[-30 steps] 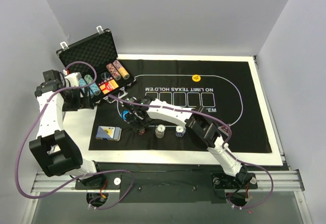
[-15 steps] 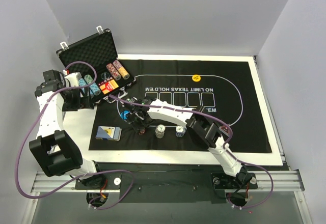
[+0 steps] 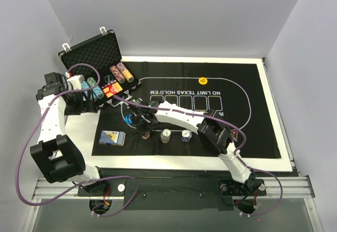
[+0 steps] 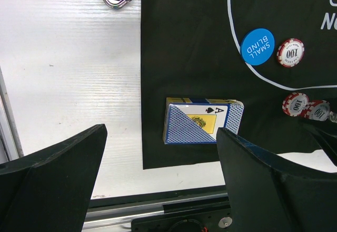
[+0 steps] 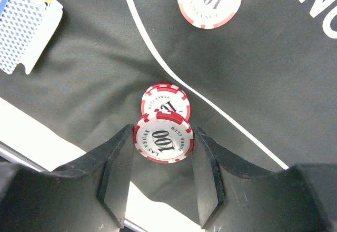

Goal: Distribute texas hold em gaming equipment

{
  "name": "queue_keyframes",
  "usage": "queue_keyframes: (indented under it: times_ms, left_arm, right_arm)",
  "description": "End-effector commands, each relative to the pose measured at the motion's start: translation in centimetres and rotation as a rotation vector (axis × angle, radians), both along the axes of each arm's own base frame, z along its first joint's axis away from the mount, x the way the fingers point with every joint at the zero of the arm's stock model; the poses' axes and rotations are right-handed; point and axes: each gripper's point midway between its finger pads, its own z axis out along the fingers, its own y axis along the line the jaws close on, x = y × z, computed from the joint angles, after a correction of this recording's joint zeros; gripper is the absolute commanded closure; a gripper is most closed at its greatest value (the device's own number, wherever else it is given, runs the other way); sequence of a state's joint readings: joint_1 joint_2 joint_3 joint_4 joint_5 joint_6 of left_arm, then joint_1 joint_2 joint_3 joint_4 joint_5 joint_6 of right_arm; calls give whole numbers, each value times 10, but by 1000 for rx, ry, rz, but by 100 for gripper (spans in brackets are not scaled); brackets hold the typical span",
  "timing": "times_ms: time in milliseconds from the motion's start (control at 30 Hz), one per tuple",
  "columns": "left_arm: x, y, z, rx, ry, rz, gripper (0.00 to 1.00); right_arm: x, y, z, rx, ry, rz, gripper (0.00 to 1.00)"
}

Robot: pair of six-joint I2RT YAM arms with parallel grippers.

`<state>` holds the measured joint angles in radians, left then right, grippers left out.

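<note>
Right end effector [image 5: 162, 133] clamped on a red-and-white poker chip [image 5: 163, 141]; left end effector [image 4: 162, 132] spread wide. The chip seems light, rigid, slick: best pinched across opposite rim edges.

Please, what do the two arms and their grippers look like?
The left arm and right arm have white links and black joint blocks; a purple cable runs along each. Their fingers are broad, matte black wedges.
</note>
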<state>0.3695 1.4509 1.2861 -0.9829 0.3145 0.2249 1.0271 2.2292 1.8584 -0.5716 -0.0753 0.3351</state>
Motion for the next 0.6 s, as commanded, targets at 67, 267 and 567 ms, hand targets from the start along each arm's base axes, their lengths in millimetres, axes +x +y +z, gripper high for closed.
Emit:
queue_keyframes:
  times_ms: [67,267,567]
  left_arm:
    - [8,2,11,5,-57,-12,3]
    - [8,2,11,4,-56,-14,3]
    - [10,2,11,3,-56,-12,3]
  right_arm:
    - [0,-3,17,10,0,1,66]
    - [0,1,2,-2,27,3,65]
    - [-2,9,-5,8,51,11,64]
